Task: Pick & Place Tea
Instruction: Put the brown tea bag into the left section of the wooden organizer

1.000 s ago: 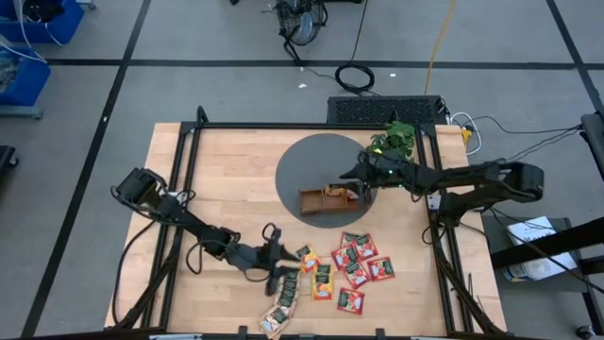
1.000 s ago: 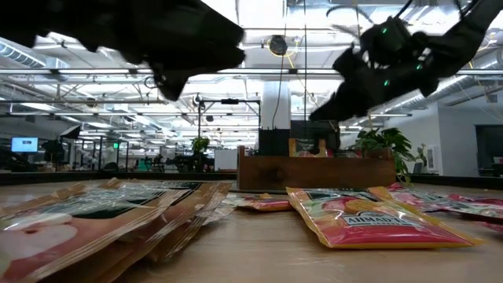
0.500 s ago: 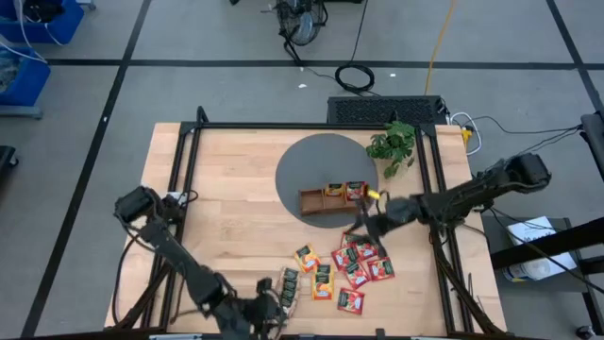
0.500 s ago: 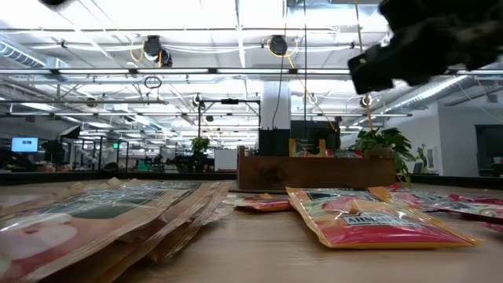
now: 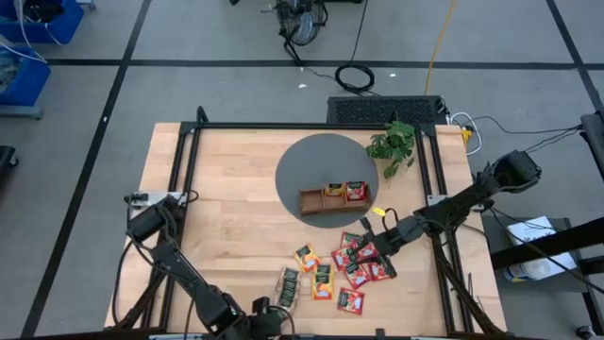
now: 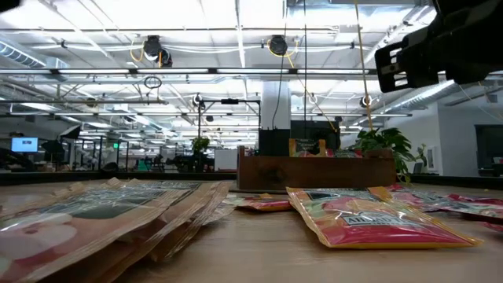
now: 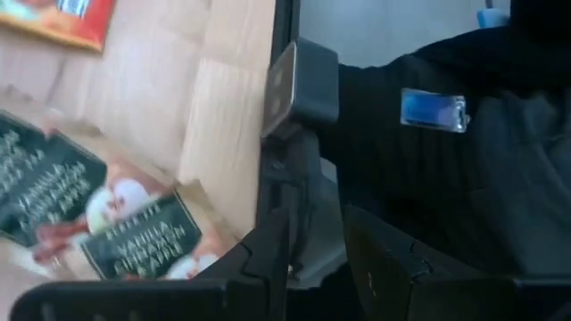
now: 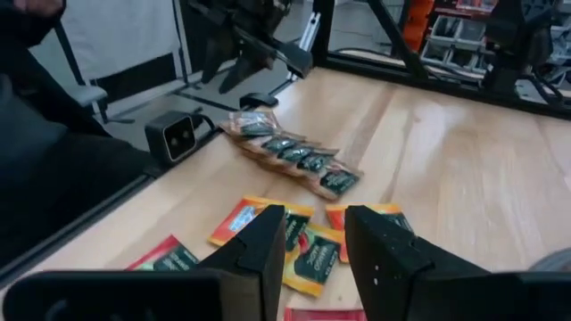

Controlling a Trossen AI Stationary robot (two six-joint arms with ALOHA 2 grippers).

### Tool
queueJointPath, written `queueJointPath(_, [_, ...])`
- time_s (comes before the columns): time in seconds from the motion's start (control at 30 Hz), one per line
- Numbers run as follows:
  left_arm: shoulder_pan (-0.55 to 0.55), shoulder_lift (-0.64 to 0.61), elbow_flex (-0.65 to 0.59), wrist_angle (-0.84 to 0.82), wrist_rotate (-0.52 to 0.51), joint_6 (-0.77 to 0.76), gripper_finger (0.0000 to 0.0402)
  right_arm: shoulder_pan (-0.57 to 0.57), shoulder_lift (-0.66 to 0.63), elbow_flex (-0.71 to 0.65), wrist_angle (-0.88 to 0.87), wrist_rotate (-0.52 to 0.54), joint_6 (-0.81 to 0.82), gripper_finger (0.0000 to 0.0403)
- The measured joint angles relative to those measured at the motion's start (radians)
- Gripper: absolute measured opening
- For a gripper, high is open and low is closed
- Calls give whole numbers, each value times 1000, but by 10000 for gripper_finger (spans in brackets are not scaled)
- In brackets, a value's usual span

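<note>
Right hand (image 5: 361,247): well above the red packets near the bench's right side, fingers (image 8: 268,245) set narrowly apart with a gap between them, nothing in the gap. Left hand (image 5: 267,316): at the front edge of the bench, beside the beige-green packets; its fingers (image 7: 268,259) also stand narrowly apart with nothing between them.

Tea (image 5: 330,269): small flat rectangular packets lying loose on the bench in front of the tray. 3 colour groups:
- red packets (image 5: 351,300) with dark labels, clustered to the right, some overlapping;
- orange-yellow packets (image 5: 322,280) with dark labels, in the middle;
- beige-green packets (image 5: 284,288), fanned in an overlapping row at the left, dark labels with pale lettering, apple picture on the face.

Wooden tray (image 5: 310,201): 3 compartments, on the grey round mat (image 5: 311,161). Middle compartment holds orange-yellow packets, right compartment red ones; left compartment is empty. Green plant (image 5: 392,144) stands at the mat's right edge.
</note>
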Motion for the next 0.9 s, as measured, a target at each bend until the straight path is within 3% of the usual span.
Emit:
queueJointPath(0.37, [-39, 28, -2, -9, 46, -149, 113, 0, 1, 0, -2, 1, 1, 105])
queueJointPath(0.9, [8, 75, -2, -25, 86, -91, 113, -1, 1, 0, 5, -1, 2, 105])
